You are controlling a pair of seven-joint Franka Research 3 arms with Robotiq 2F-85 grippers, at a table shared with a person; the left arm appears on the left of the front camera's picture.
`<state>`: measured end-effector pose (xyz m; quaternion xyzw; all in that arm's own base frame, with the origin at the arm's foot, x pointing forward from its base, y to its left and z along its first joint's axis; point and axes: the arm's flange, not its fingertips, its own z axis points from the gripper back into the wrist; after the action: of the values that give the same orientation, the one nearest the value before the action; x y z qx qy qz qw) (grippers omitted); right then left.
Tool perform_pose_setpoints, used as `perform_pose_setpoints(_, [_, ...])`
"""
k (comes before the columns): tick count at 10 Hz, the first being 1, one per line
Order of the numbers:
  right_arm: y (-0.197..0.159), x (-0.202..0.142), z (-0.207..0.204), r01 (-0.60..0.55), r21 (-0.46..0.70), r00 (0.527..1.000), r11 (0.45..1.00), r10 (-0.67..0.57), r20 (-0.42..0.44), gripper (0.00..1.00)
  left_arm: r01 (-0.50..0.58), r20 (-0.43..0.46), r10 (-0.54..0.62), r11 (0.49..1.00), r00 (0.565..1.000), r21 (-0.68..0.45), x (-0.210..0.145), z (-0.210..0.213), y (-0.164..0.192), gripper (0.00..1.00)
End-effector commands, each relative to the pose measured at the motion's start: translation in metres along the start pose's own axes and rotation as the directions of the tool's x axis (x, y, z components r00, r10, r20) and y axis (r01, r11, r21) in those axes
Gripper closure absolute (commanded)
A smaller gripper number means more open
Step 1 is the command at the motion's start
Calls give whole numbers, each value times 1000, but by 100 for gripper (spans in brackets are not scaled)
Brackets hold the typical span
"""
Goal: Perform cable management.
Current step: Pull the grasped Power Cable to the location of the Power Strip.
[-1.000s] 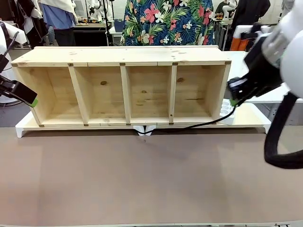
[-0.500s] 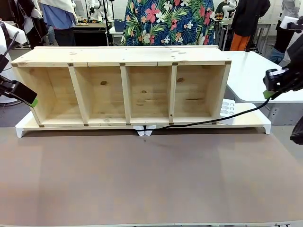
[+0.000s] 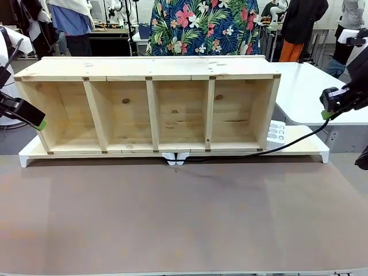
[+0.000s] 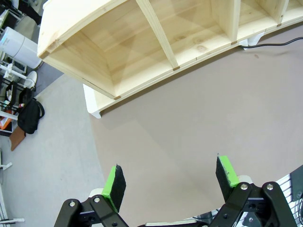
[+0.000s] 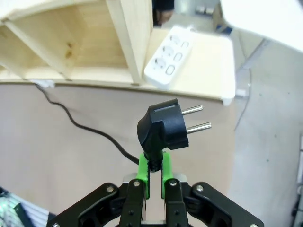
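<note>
While the left gripper [image 4: 170, 177] hung over the table [image 3: 172, 218] with jaws spread wide and nothing between them, the work lay far off toward the other arm. Ahead of those open jaws: bare tabletop, then the end bay of the wooden shelf [image 3: 155, 68].

Cable [image 3: 253, 153]: thin, black. It came out by a white clip [image 3: 175, 158] under the shelf's middle, ran along the shelf's foot, and rose slack to the right gripper [image 3: 328, 113].

Right gripper's jaws were closed on the cable's neck, just below the plug [image 5: 163, 127]. The plug stood upright beyond the fingertips. Its two pins pointed crosswise to the finger line, not forward. The cord trailed back and aside from the jaws toward the shelf.

Power strip [image 5: 168, 59]: white, lying flat beside the shelf's end wall, ahead of the right jaws and past the plug, apart from it.

Judgement: the right arm is by far the nearer and has the grip. If the plug goes to the strip, the pins must first be turned to face its sockets.
</note>
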<state>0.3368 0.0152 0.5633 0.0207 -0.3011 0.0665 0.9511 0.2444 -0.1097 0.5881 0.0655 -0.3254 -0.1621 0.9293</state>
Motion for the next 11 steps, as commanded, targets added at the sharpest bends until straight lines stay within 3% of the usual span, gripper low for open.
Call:
perform_pose_setpoints(1, [-5,-15,-39,-39,-31,996,999,42,83,86,5,1,-5,1000,1000,2,1,-1,1,0])
perform_pose_setpoints(6, [-18,53,-65,0,-96,991,995,13,134,86,5,1,-5,1000,1000,2,1,-1,1,0])
perform_pose_setpoints(11, [-24,116,-78,25,-83,989,996,-13,148,86,5,1,-5,1000,1000,2,1,-1,1,0])
